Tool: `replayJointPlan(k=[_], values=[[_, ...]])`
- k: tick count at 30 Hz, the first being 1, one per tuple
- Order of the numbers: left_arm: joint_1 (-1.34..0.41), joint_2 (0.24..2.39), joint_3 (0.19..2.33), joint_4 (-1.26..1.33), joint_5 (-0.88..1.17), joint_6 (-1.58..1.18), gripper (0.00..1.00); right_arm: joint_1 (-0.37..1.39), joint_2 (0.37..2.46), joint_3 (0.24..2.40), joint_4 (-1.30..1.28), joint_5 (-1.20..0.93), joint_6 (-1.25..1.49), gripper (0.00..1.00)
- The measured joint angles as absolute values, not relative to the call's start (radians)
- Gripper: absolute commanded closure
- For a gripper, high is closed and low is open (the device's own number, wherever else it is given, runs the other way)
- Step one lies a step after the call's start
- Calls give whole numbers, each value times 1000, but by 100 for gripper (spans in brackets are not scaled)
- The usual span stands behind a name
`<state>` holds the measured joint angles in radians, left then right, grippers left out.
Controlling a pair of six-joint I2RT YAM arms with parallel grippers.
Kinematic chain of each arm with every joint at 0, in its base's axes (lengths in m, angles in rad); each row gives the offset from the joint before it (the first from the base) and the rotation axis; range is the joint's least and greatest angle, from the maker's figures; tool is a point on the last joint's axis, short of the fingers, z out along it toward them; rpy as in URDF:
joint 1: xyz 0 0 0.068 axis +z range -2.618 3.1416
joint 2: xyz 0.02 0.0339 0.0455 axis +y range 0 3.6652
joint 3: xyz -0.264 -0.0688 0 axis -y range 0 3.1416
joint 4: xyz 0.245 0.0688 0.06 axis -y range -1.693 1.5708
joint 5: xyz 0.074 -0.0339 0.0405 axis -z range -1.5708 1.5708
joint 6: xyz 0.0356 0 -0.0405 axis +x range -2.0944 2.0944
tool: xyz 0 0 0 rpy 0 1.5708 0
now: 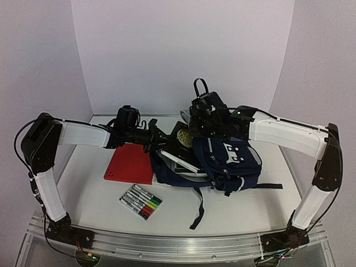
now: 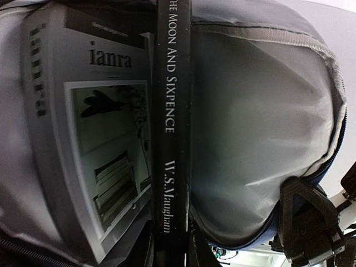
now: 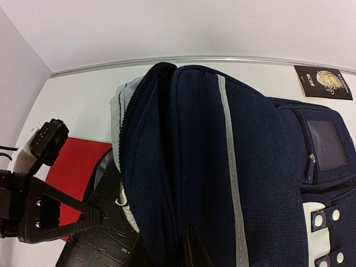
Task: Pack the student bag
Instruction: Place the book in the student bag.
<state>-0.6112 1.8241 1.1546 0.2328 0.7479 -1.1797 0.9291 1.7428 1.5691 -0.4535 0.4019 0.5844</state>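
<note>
Where the top view gives only the layout, the wrist views fill in the contact. From above, the bag [image 1: 233, 161] lies on its side on the table [image 1: 94, 206], right of centre. Its mouth is turned toward the left arm, and 1 strap [image 1: 197, 208] trails toward the near edge. The left gripper [image 1: 151, 140] reaches to that mouth, and the right gripper [image 1: 199, 123] sits at the bag's far upper rim. A red folder [image 1: 130, 164] lies flat just left of the bag, with a pack of markers [image 1: 140, 201] nearer the arms. A gold-crested book [image 1: 182, 136] is held at the bag's mouth, between the 2 grippers.

Only the left wrist view looks inside. It shows grey lining [image 2: 250, 139] and a grey book [image 2: 94, 139] flat against 1 wall. Beside that is a black novel [image 2: 173, 139] whose spine runs down the middle to the bottom edge. The left gripper is narrow and holds this novel. At lower right, a black finger [image 2: 303, 217] of the right gripper presses the outside of the rim.

The right wrist view shows the navy outside instead, with pale piping [image 3: 231, 167]. The fabric runs down into the right gripper, which is nearly closed on the bag's rim. At the left of this view, a finger [image 3: 67, 214] of the left gripper lies on the novel's cover.
</note>
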Motion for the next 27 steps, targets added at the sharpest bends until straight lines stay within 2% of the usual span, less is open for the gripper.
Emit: replayJointPlan(k=[14,24,27], values=[[-659,2114,1372,359,847,-1175,100,928,1732,1543,-402,358,596,100],[-717,2241,1508,384,822,-1159,100,928,1725,1527,-383,353,602,100],[-735,2267,1567,323,799,-1117,89,928,1724,1519,-373,352,603,100]])
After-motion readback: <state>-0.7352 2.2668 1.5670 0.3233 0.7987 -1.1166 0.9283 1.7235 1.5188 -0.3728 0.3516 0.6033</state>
